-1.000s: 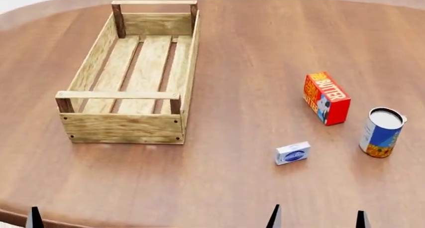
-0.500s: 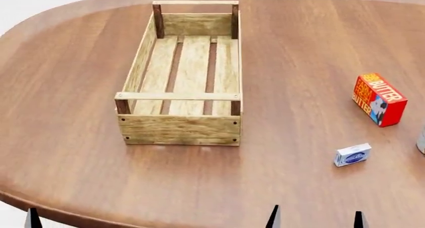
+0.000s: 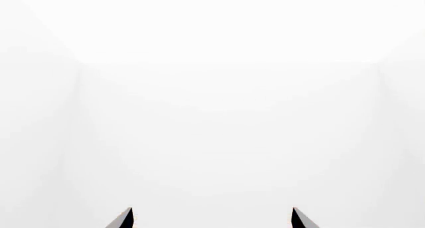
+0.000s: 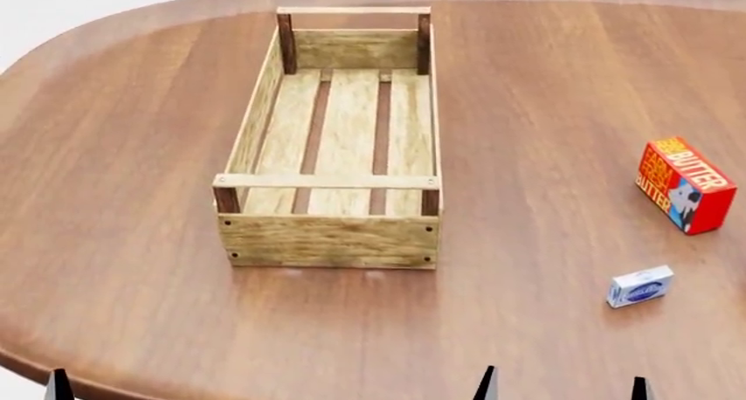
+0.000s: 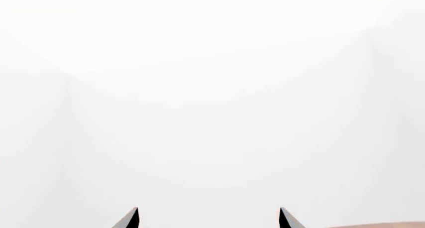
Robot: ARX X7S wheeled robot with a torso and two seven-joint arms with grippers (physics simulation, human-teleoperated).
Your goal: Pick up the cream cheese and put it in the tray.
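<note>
Your wooden surface (image 4: 140,243) carries the slatted tray (image 4: 332,238) left of centre. The red-orange butter box (image 4: 686,184) stands at the far right. The cream cheese (image 4: 640,286) lies flat nearer you — well apart from the tray. Right claw (image 5: 208,219) and left claw (image 3: 212,219) — tips apart, holding nothing.

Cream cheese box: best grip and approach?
Come from above with the right end effector, which sits nearer, and pinch the two long side faces of the cream cheese box. It lies flat on the table, skewed, with clear space around it; the butter box stands apart behind.
</note>
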